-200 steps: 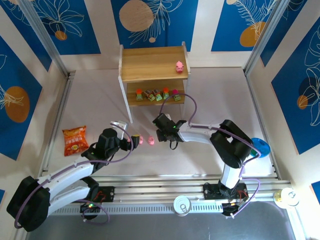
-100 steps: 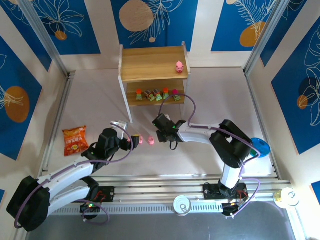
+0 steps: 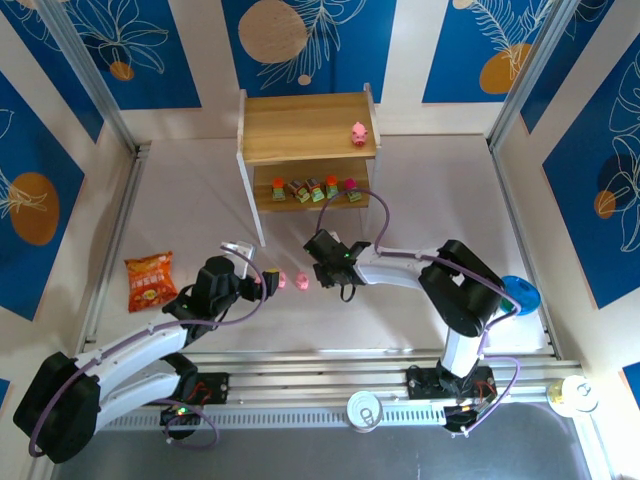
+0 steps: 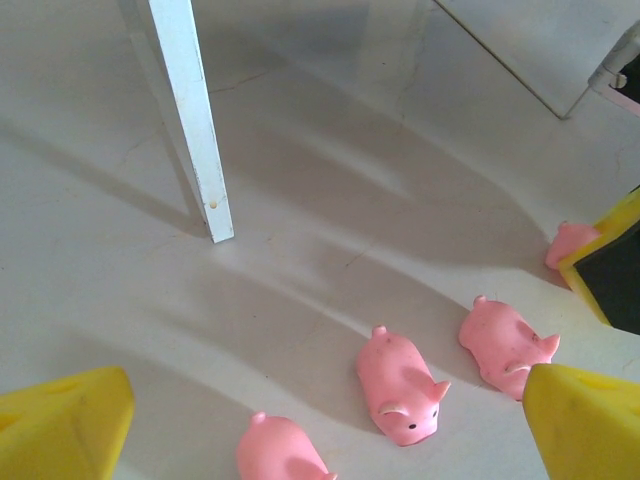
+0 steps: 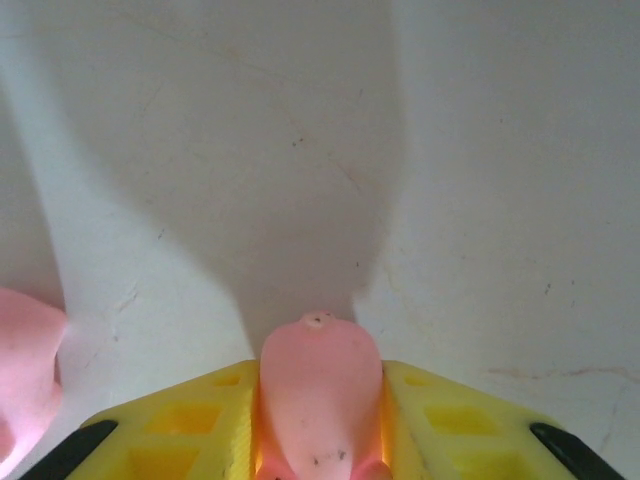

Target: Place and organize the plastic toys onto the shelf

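Pale tabletop (image 3: 430,215), blue leaf-print walls (image 3: 95,50), wooden shelf (image 3: 305,125)

Smooth plastic pig (image 5: 320,390), wooden shelf (image 3: 305,125)

An orange snack bag (image 3: 150,281) lay flat on the white table (image 3: 190,190), near its left edge. A blue bowl (image 3: 522,293) sat at the right edge, partly hidden. On the near side of the metal rails (image 3: 320,362) stood a can (image 3: 364,410) and, well to its right, a small round container (image 3: 577,393). Blue leaf-patterned panels (image 3: 130,45) lined the walls.
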`<control>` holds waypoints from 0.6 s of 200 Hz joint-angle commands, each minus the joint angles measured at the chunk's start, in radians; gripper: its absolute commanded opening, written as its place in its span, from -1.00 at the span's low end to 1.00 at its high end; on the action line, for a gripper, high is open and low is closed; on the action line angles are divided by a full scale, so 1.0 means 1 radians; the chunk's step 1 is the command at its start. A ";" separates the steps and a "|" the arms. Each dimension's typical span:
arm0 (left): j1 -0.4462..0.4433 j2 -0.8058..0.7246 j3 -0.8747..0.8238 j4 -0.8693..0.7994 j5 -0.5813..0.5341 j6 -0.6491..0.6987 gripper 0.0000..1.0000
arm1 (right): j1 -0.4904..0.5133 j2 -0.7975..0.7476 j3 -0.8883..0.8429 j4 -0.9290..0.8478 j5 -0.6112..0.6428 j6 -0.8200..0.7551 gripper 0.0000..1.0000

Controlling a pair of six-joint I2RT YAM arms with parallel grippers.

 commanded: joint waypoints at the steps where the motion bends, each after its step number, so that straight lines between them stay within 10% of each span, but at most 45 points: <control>1: -0.005 0.011 0.029 -0.008 -0.007 0.005 0.99 | 0.014 -0.081 0.034 -0.060 0.031 -0.017 -0.36; 120: -0.005 0.011 0.024 0.010 0.016 0.009 1.00 | 0.058 -0.320 0.322 -0.377 0.105 -0.083 -0.37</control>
